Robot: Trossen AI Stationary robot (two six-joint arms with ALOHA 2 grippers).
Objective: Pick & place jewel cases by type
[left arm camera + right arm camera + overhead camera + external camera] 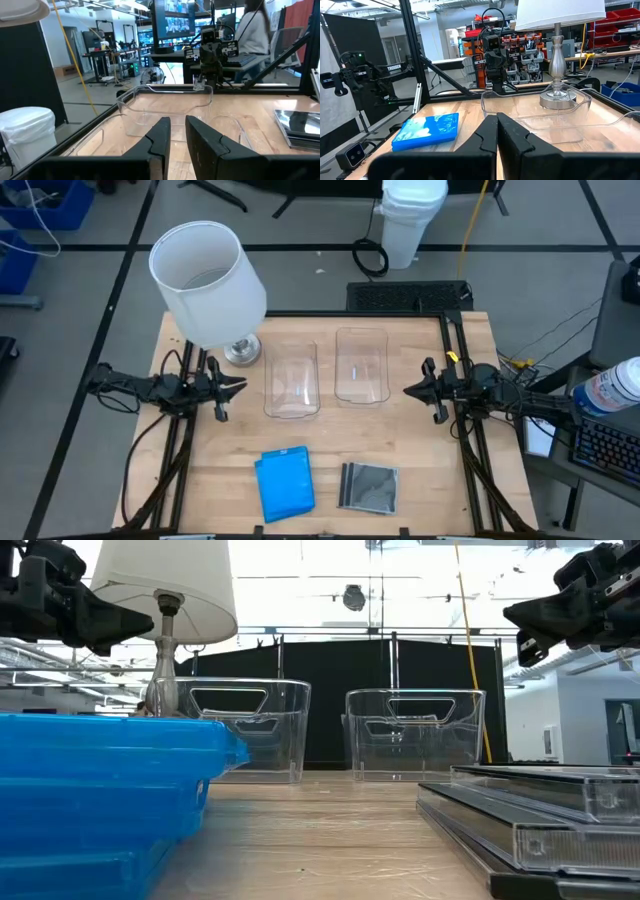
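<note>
A stack of bright blue jewel cases (285, 482) (100, 790) (427, 130) lies flat near the table's near edge. A few dark grey translucent cases (369, 486) (540, 810) (300, 125) are stacked just right of it. My left gripper (235, 387) (178, 120) hovers above the table's left side, pointing right, with a narrow gap between its fingers. My right gripper (410, 390) (497, 116) hovers over the right side, pointing left, with its fingers together. Neither one is near the cases.
Two clear plastic tubs (291, 379) (361, 365) stand side by side at mid-table between the grippers. A lamp with a white shade (210, 285) stands at the far left; its metal base (557, 95) is beside the left tub. A person sits beyond the table's right edge.
</note>
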